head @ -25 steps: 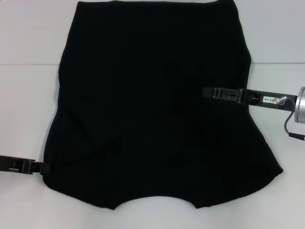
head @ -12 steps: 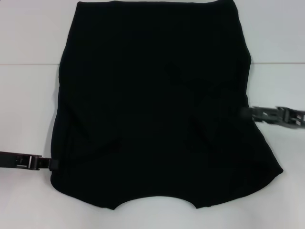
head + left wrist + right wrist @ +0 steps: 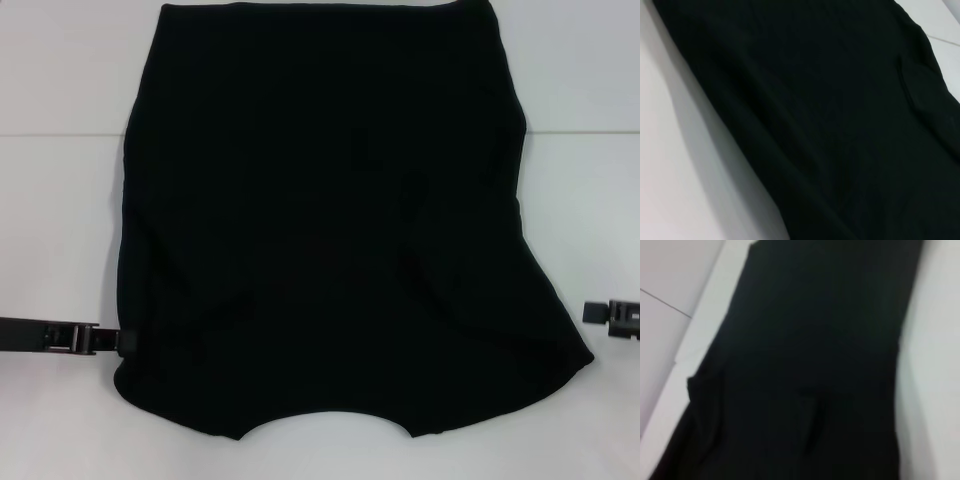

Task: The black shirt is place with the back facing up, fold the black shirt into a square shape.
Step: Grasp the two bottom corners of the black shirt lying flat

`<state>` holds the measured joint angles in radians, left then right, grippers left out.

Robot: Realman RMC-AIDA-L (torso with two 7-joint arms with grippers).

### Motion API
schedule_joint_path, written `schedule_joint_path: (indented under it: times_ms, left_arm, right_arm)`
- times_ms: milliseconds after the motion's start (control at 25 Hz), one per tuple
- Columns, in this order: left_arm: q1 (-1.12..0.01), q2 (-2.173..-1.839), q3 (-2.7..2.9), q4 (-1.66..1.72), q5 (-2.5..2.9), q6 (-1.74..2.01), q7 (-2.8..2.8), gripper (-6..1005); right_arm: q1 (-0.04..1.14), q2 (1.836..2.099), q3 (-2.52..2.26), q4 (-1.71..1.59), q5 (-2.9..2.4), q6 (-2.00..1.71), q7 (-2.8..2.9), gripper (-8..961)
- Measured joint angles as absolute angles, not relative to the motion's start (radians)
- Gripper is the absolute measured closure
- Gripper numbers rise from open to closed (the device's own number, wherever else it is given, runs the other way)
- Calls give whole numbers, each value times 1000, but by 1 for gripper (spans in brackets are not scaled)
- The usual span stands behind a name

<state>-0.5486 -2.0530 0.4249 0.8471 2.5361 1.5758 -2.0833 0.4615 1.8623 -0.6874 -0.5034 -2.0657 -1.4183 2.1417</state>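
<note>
The black shirt (image 3: 320, 220) lies flat on the white table, both sleeves folded inward and its curved neckline at the near edge. No lettering shows on it. My left gripper (image 3: 125, 340) comes in low from the left, its tip at the shirt's near left edge. At the right border of the head view, my right gripper (image 3: 590, 312) stays just clear of the shirt's near right corner. Dark cloth of the shirt (image 3: 840, 125) fills the left wrist view. The right wrist view shows the shirt (image 3: 815, 365) the same way, with no fingers visible.
White table (image 3: 60, 200) lies bare on both sides of the shirt and along the near edge. A faint seam line crosses the table in the upper third of the head view.
My right gripper has pulled off the shirt's right side, moving right and nearer, leaving the sleeve folded in. My left gripper has crept right and slightly farther, drawing the shirt's edge inward with it.
</note>
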Motion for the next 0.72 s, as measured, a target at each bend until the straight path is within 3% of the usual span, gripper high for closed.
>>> schedule_joint_path:
  times_ms: [320, 520, 720]
  left_arm:
    - [-553, -2049, 426, 838, 2536, 1576, -2081, 932]
    - [-553, -2048, 426, 837, 2536, 1576, -2080, 932]
    - [-551, -2048, 425, 837, 2536, 1577, -2081, 932]
  right_arm:
    - [496, 1888, -693, -492, -2149, -1397, 2149, 131]
    - [525, 1902, -694, -484, -2189, -1388, 2150, 232]
    - [521, 1904, -688, -489, -2198, -1367, 2141, 471]
